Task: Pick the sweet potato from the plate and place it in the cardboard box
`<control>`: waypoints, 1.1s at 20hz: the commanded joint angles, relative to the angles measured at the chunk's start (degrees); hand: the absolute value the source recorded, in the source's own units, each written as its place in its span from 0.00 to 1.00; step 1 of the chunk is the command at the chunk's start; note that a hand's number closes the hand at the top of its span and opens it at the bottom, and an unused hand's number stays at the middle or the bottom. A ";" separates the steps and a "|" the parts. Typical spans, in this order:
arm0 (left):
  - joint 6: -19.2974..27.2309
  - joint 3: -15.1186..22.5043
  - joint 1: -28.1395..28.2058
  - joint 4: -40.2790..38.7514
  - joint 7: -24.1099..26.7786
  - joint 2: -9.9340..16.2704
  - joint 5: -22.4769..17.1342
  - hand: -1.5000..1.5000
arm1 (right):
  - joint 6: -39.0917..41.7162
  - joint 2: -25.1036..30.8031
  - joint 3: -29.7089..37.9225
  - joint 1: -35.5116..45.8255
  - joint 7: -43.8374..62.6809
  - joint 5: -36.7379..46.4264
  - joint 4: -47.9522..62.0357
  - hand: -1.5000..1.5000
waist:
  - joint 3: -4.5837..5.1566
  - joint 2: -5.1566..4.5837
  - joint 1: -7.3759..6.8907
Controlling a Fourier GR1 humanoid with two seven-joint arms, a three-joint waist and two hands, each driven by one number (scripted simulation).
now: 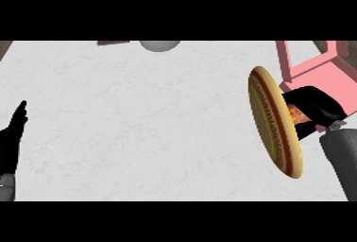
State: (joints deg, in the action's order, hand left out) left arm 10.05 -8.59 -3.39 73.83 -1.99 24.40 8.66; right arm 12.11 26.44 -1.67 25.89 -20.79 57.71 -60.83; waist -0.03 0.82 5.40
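Presently, right hand (317, 106) curled round sweet potato (301, 115) at plate (273, 123), counter's right edge; advisable to lift clear before crossing to pink box (320, 71). Left hand (12, 137) rested open, left edge.

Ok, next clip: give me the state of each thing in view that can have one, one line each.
Right hand: curled round the sweet potato, beside the plate's right edge.
Sweet potato: held, mostly hidden by the fingers.
Plate: tipped up on edge against the right hand, nothing seen on it.
Cardboard box: pink, open, nothing visible inside.
Left hand: open, resting at the view's left edge, fingers up.
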 commanded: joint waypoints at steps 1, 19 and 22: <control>1.40 -1.60 1.88 -0.28 -0.43 -0.21 -0.47 0.50 | -3.15 13.62 14.77 -4.65 1.83 -4.06 4.11 1.00 | -0.36 0.08 4.89; -3.50 2.05 -0.44 6.17 -3.29 -0.68 0.53 0.50 | -3.31 35.55 38.87 -4.33 -25.45 -22.17 25.67 1.00 | -0.02 -0.91 -6.31; -2.77 1.88 -4.41 2.67 -2.63 -1.20 1.46 0.50 | 0.24 35.88 37.78 0.27 -24.44 -23.17 27.98 1.00 | -0.01 -1.04 -6.39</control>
State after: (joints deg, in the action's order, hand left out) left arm 7.62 -6.99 -5.72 76.40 -3.56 23.41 9.69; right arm 8.43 62.32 37.50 20.79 -47.15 35.74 -34.53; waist -0.08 -0.13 -0.18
